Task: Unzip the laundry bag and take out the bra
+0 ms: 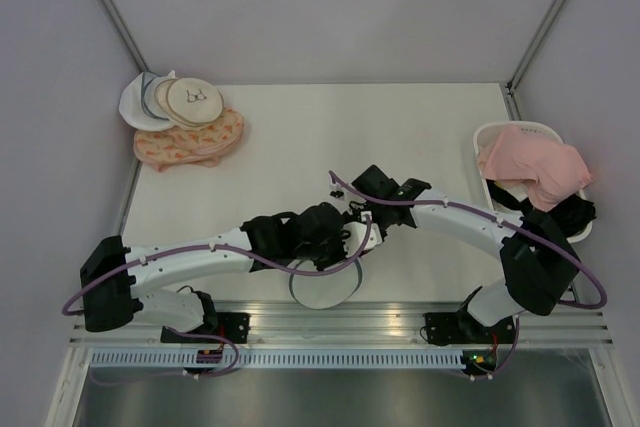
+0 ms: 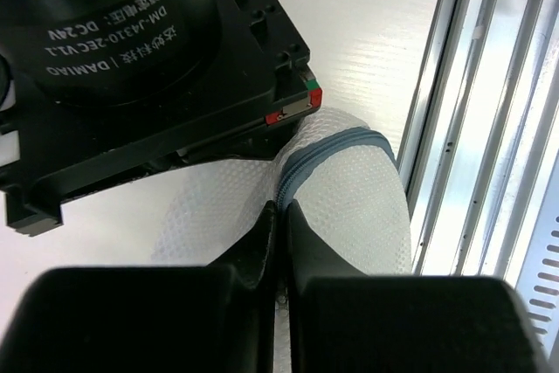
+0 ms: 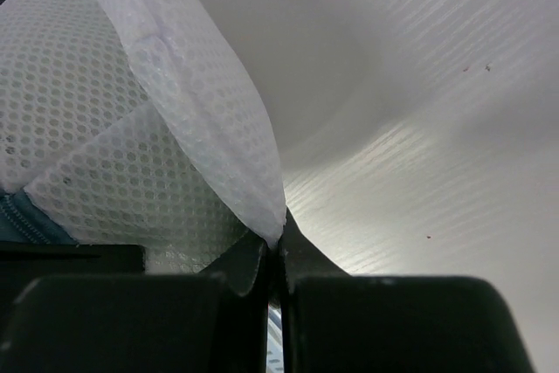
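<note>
The laundry bag (image 1: 322, 289) is a white mesh pouch with a grey-blue zipper rim, near the table's front edge. My left gripper (image 1: 346, 245) is over it. In the left wrist view my left gripper (image 2: 284, 213) is shut on the grey-blue zipper rim of the bag (image 2: 354, 203). My right gripper (image 1: 362, 219) is just behind it. In the right wrist view my right gripper (image 3: 278, 240) is shut on a raised fold of the bag's mesh (image 3: 96, 137). The bra is hidden.
Stacked cream and white discs (image 1: 178, 99) and a pink patterned round bag (image 1: 190, 143) lie at the back left. A white basket (image 1: 500, 131) at the right holds a pink garment (image 1: 535, 172) and a black garment (image 1: 575, 215). A metal rail (image 2: 489, 128) borders the front edge.
</note>
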`<action>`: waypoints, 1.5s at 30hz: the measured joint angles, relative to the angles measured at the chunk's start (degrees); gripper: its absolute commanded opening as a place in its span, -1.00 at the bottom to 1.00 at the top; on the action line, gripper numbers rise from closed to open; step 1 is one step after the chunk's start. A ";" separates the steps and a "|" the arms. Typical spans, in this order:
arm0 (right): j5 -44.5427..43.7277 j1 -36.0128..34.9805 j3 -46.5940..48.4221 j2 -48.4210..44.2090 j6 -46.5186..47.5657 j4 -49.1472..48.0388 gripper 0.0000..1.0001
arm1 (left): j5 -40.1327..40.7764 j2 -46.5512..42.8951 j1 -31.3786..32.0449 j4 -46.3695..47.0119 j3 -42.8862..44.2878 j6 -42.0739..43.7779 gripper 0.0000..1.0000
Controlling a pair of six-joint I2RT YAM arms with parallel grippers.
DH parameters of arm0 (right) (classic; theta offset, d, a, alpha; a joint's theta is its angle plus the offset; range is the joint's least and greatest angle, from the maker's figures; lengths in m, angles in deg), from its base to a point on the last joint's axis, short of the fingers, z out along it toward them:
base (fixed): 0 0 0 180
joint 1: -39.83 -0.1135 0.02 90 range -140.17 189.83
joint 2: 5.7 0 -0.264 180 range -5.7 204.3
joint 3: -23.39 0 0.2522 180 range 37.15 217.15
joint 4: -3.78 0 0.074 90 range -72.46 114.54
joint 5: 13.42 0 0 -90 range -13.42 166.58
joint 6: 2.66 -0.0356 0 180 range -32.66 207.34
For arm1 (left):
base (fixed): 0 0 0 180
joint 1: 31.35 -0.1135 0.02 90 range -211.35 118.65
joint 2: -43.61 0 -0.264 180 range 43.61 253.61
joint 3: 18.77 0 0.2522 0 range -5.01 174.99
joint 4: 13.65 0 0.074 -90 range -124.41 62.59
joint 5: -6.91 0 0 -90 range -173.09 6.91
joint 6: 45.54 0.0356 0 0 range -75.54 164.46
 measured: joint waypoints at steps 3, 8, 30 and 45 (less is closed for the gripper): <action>-1.07 0.00 0.00 -0.94 -0.63 0.04 -0.42 | -0.59 0.35 0.00 -0.07 0.11 -0.04 -0.95; -5.79 0.57 0.07 -5.51 -3.43 0.37 0.60 | -0.20 0.92 0.00 -0.44 0.33 -0.72 -0.95; -31.95 8.00 -10.27 -48.68 -15.06 -1.81 0.96 | 47.74 -12.52 -0.63 29.03 -16.28 -60.28 -0.96; -5.99 8.00 -30.95 -53.33 -28.83 -22.73 0.87 | 55.98 -18.01 -0.70 47.28 -42.95 -113.20 -0.96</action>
